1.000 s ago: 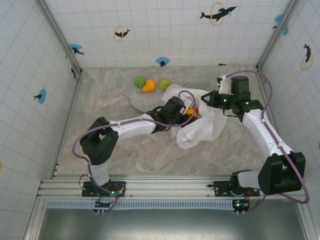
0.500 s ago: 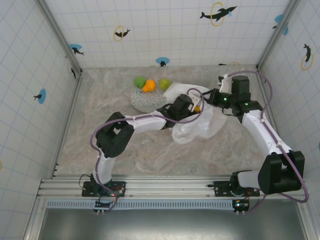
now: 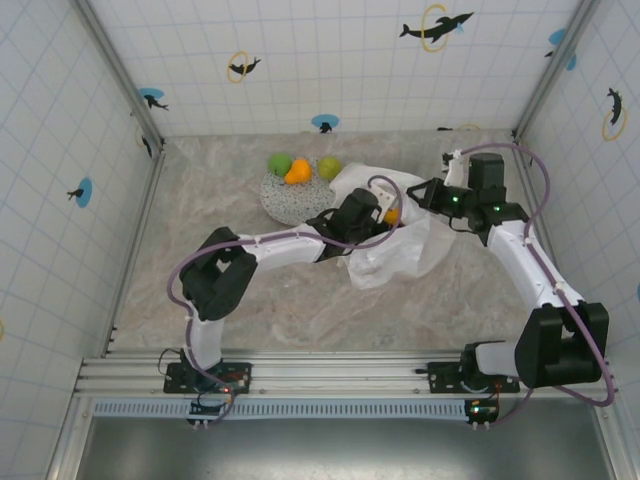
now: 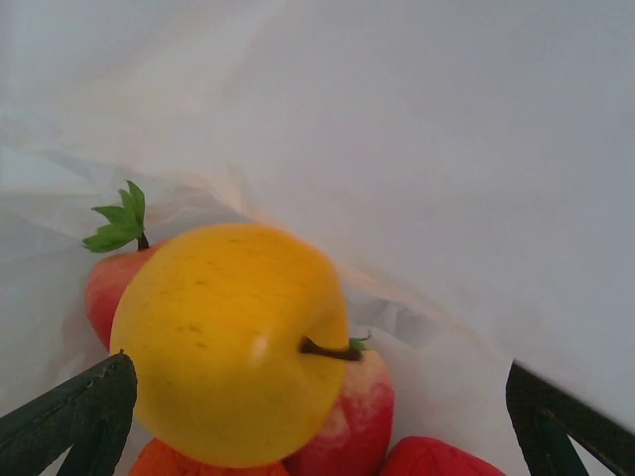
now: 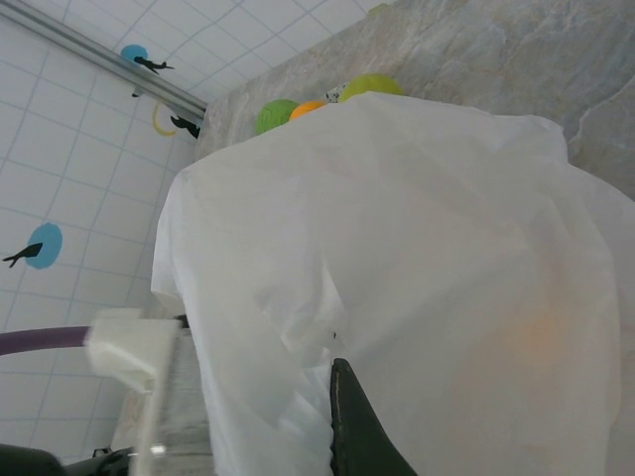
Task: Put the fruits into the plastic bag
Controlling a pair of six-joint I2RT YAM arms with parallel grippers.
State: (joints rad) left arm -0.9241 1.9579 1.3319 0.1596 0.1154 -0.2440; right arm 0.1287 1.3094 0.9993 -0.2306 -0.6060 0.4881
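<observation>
Yellow fruit (image 4: 233, 342) rests inside the plastic bag (image 3: 400, 255); left gripper (image 4: 317, 369) gapes wide, empty; right gripper (image 3: 425, 195) pinches the bag's rim; next, probably back out toward the plate (image 3: 283, 203), upper centre.

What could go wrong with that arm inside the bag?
The open left gripper sits deep in the bag beside the yellow apple; backing out, it might snag the thin plastic and drag fruit out. The right gripper pinches the bag's edge; a slip could close the mouth, with three fruits on the plate waiting.
</observation>
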